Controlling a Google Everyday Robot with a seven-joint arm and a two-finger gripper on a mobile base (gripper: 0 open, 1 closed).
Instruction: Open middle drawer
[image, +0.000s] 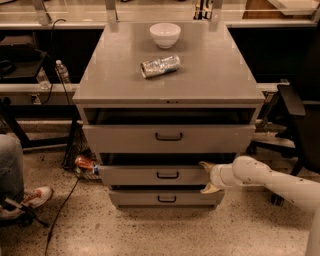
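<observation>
A grey metal cabinet (170, 85) has three drawers. The middle drawer (150, 175) has a wide low front with a small dark bar handle (167, 175) at its centre; its front stands slightly forward of the bottom drawer (165, 198). My gripper (207, 177) is at the right end of the middle drawer's front, on a white arm (270, 179) that comes in from the right. One fingertip (205, 165) is above the front panel's edge and the other is below it.
The tall top drawer (169, 136) is above. A white bowl (165, 35) and a crushed silver can (160, 66) lie on the cabinet top. A person's leg and shoe (30, 197) are at left, with cables and bottles. A dark chair (300, 120) is at right.
</observation>
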